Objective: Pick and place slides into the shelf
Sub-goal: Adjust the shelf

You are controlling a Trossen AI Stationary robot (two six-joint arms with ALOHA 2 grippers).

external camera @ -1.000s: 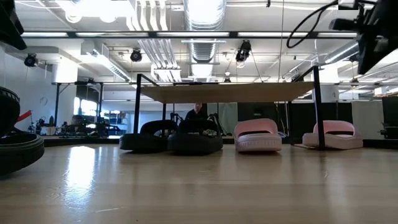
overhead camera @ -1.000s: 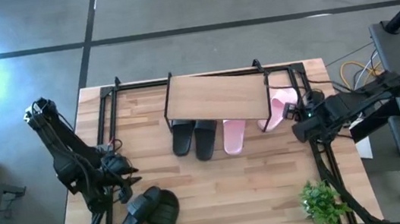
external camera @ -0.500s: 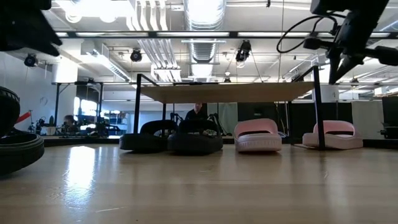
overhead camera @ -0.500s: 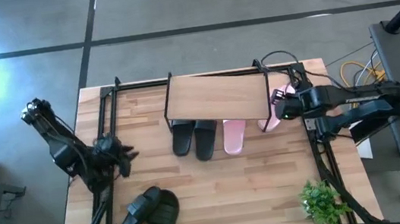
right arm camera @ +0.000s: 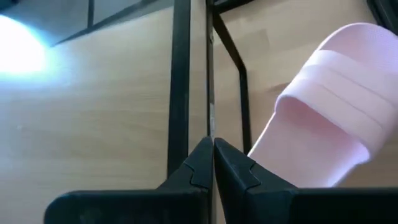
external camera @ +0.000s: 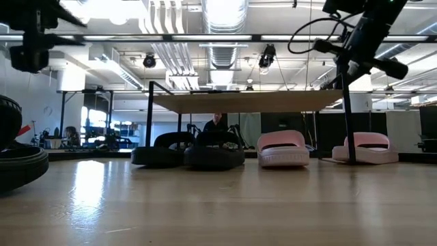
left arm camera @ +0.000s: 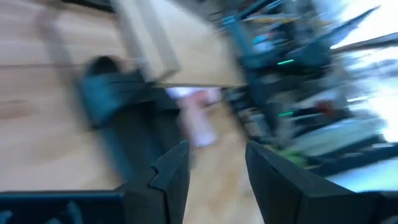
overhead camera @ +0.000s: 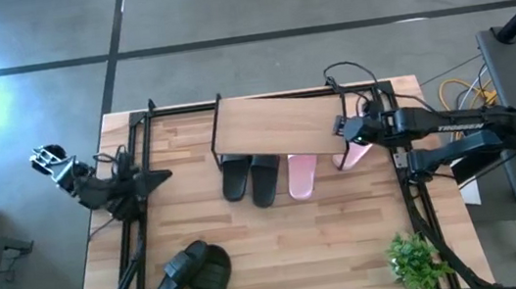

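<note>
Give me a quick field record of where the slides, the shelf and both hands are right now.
shelf: wood-topped rack at the table's far middle
under shelf: two black slides, one pink slide
second pink slide: at the shelf's right leg, sticking out past the board
loose slides: black pair at the near left
left hand: open, empty, raised at the left edge
right hand: shut, empty, above the shelf's right end
</note>
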